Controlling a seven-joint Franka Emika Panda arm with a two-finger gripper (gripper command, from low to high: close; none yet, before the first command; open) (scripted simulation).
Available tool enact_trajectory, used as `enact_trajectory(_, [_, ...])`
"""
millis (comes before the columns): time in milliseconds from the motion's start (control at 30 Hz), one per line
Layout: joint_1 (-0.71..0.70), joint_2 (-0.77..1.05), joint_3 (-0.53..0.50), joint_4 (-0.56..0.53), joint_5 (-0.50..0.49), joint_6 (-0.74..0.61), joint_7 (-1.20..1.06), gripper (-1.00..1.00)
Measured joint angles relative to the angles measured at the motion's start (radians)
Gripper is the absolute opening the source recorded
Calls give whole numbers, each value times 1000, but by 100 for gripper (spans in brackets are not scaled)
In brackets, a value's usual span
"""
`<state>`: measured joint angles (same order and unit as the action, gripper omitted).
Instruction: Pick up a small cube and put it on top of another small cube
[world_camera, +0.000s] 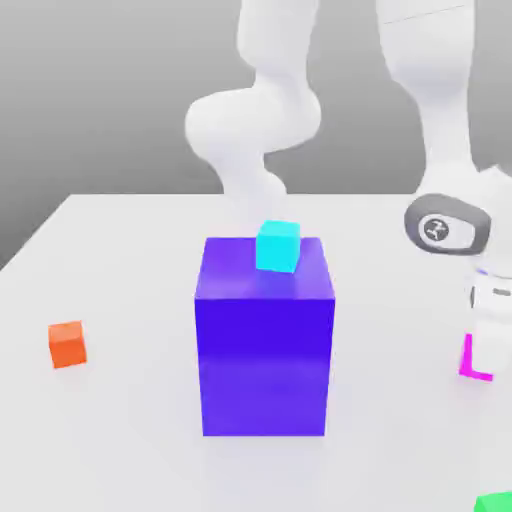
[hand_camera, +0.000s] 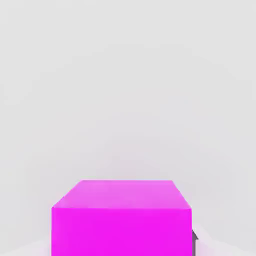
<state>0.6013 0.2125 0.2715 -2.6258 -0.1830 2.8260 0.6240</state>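
Gripper (world_camera: 490, 362): closed on magenta cube (hand_camera: 121, 232), which sits directly between its fingers, low at tabletop (world_camera: 120, 440).

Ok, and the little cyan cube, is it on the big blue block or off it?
On it: the cyan cube sits on top of the blue block, near its front edge.

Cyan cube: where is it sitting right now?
In the exterior view, the cyan cube sits on top of the big blue block, near the middle, with the orange cube off toward the exterior view's left.
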Motion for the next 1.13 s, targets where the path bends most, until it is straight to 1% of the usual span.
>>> enact_trajectory(33, [-10,-27,12,-2,27,-24,-27,-100])
enact_trajectory(167, [-65,-5,7,74,49,-89,-164,-100])
enact_trajectory(867, [-343,182,-40,545,48,-371,-899,-100])
enact_trajectory(933, [-346,227,-50,568,33,-346,-923,-100])
enact_trajectory(1000, [-337,294,-67,578,11,-290,-916,-100])
enact_trajectory(1033, [-333,313,-73,580,5,-273,-914,100])
enact_trajectory(1133, [-333,313,-73,580,5,-273,-914,100])
